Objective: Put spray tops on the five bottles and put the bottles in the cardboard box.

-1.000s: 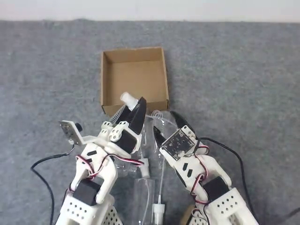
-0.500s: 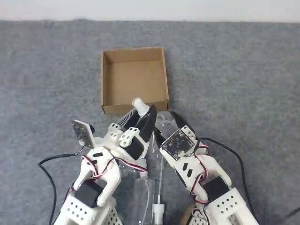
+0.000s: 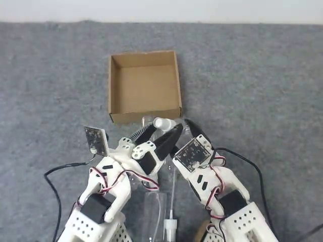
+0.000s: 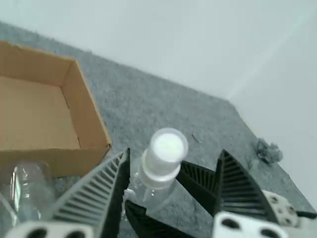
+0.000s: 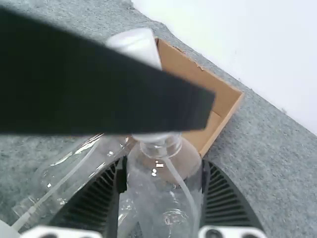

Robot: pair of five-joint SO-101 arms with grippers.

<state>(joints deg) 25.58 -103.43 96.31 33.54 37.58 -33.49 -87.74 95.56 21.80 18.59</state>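
Spray top (image 4: pixel 166 148) loose in the left gripper (image 4: pixel 173 157), bottle (image 5: pixel 159 194) clamped by the right gripper (image 5: pixel 162 167), both just beside the cardboard box (image 3: pixel 145 116). Best bet now: keep it square over the neck, then press down without tilting.

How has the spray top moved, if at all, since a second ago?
Yes. In the left gripper, the spray top went right along the cardboard box, toward its right front corner and the bottle in the right gripper.

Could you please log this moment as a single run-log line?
left end effector: open around spray top, at bottle neck | right end effector: shut on bottle | box: no bottles in it
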